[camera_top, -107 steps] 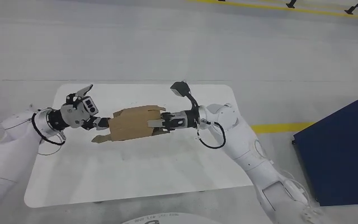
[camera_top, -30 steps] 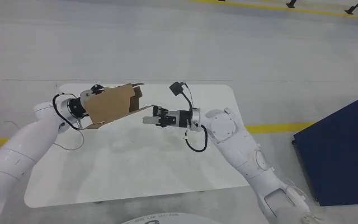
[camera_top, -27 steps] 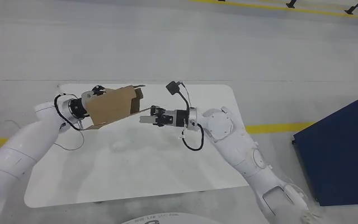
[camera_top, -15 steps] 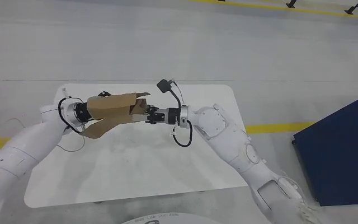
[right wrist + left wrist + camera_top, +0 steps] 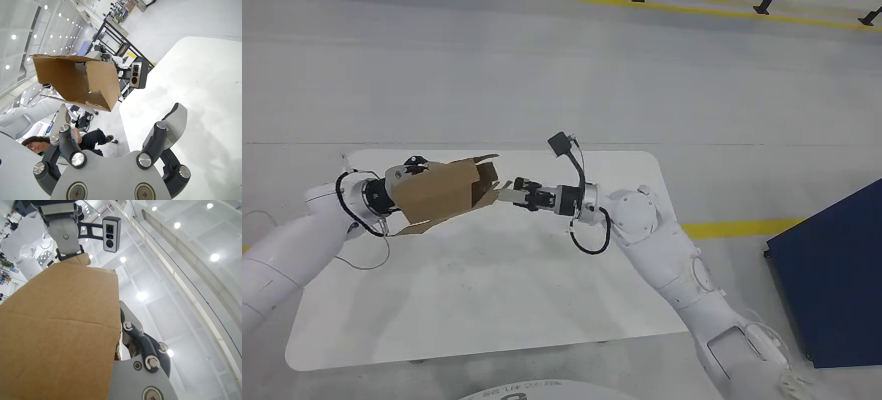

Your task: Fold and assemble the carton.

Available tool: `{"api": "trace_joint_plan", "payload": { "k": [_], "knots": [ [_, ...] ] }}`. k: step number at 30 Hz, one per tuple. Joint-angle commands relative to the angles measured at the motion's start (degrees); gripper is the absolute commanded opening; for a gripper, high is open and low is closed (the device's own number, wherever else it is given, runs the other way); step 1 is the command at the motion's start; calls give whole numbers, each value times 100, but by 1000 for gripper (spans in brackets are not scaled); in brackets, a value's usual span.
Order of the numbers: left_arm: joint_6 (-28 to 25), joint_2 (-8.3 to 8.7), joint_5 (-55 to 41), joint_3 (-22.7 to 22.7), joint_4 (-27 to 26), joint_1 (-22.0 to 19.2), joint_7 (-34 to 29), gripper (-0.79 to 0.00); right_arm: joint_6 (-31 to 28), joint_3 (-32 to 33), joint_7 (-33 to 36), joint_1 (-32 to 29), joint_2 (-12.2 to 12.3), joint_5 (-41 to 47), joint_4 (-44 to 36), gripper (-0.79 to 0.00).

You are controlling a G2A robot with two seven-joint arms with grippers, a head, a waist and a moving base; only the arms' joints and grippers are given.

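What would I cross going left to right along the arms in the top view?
left gripper → carton → right gripper → dark blue object at the right edge

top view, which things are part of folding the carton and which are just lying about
Part of the job:
carton, held up above the table
left pincer, shut on the carton
right pincer, open, at the carton's open end

Just there:
table, below the carton
dark blue panel on the floor
yellow floor line
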Motion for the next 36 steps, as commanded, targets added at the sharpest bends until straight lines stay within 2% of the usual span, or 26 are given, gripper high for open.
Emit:
{"api": "trace_joint_plan", "payload": {
  "k": [1, 10, 17, 27, 32, 36],
  "knots": [
    [-44, 35, -44, 51, -56, -24, -44, -785, 113, 58, 6, -12, 4, 123, 60, 0],
    [-210, 133, 134, 317, -16, -176, -209, -785, 423, -242, -34, 148, -68, -201, -15, 0],
    [-354, -7, 561, 466, 268, -303, -352, -785, 557, -460, -87, 202, -122, -428, -61, 0],
    [-442, -172, 678, 451, 445, -324, -441, -785, 1144, -855, -239, 533, -255, -784, 155, 0],
    [-452, -201, 613, 436, 475, -309, -450, -785, 1067, -807, -315, 522, -268, -771, 160, 0],
    [-442, -190, 351, 432, 448, -274, -441, -785, 678, -495, -276, 299, -205, -565, 23, 0]
  ]
}}
